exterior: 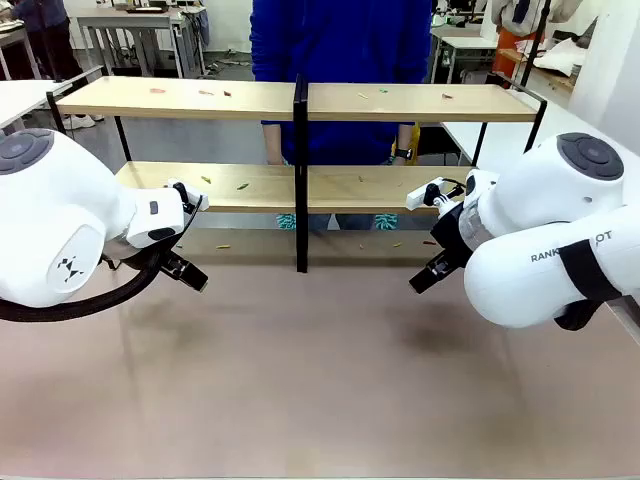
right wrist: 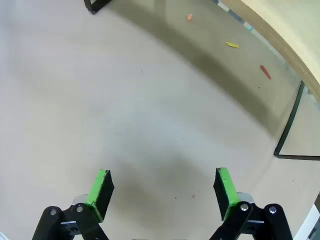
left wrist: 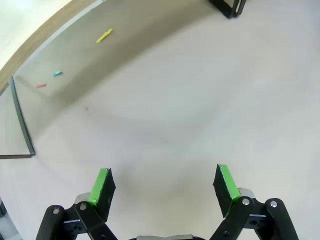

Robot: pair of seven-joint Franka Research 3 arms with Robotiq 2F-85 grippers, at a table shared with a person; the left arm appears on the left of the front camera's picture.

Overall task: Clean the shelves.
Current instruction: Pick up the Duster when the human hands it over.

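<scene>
Front view: the shelves [exterior: 260,98] stand across the far half of the table [exterior: 320,390], two light-wood boards in a thin black frame, split by a black centre post [exterior: 300,170]. Small coloured scraps [exterior: 205,92] lie scattered along both boards. A person [exterior: 340,40] in a blue top stands just behind the rack. Your two white arms come in low from either side, on the near side of the shelves and well apart from each other.

Left wrist view: your left tool [left wrist: 165,181] stands wide, its green pads [left wrist: 102,186] apart with nothing between them, over bare table. Farther off, in the shadow beneath the lower board, you see a yellow scrap [left wrist: 104,35], a blue scrap [left wrist: 57,73] and a red one beside it.

Right wrist view: your right tool [right wrist: 164,184] is likewise spread wide and holds nothing, with bare table under it. Beyond it, in the shadow by the frame's foot, lie an orange scrap [right wrist: 189,17], a yellow bit [right wrist: 231,45] and a red bit [right wrist: 265,72], all clear of the tool.
</scene>
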